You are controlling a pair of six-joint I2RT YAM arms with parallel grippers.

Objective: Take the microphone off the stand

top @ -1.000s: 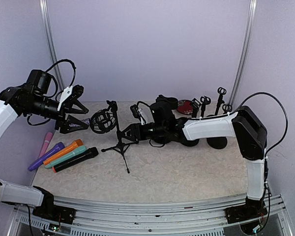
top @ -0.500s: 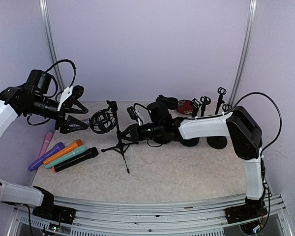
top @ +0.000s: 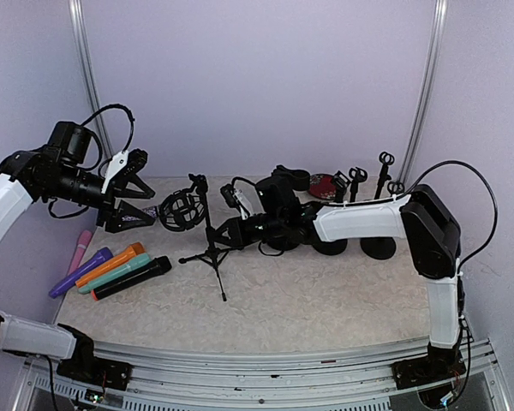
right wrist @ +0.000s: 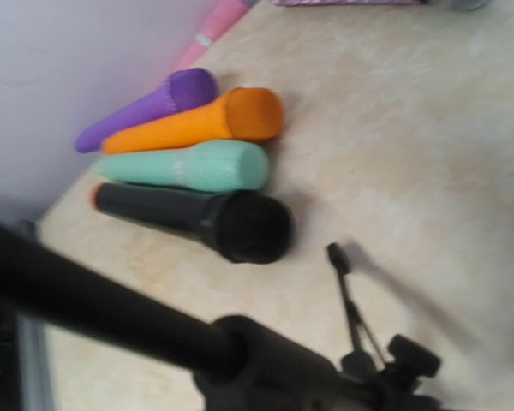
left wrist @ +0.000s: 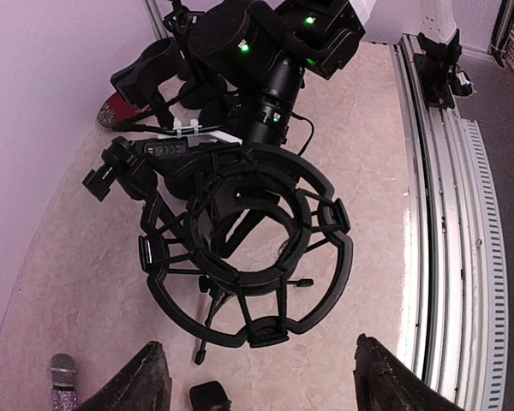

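The black tripod stand (top: 210, 253) carries a round shock-mount ring (top: 182, 211) at its top. In the left wrist view I see the table through that ring (left wrist: 248, 248); no microphone shows inside it. A glittery microphone (top: 152, 211) lies on the table beside the ring, its head (left wrist: 62, 374) at the lower left. My left gripper (top: 141, 195) hangs open just left of the ring, fingers (left wrist: 150, 381) wide apart. My right gripper (top: 225, 229) is shut on the stand's pole (right wrist: 111, 312), which fills the foreground of the right wrist view.
Several microphones lie at the left: pink (top: 77, 251), purple (top: 80, 272), orange (top: 111, 263), teal (top: 116, 274), black (top: 133, 277). More stands (top: 381, 180) and round bases (top: 379, 248) crowd the back right. A metal rail (top: 265, 364) runs along the front edge.
The right gripper has closed round the stand's pole, and the stand has shifted slightly to the right. The left arm has not moved.
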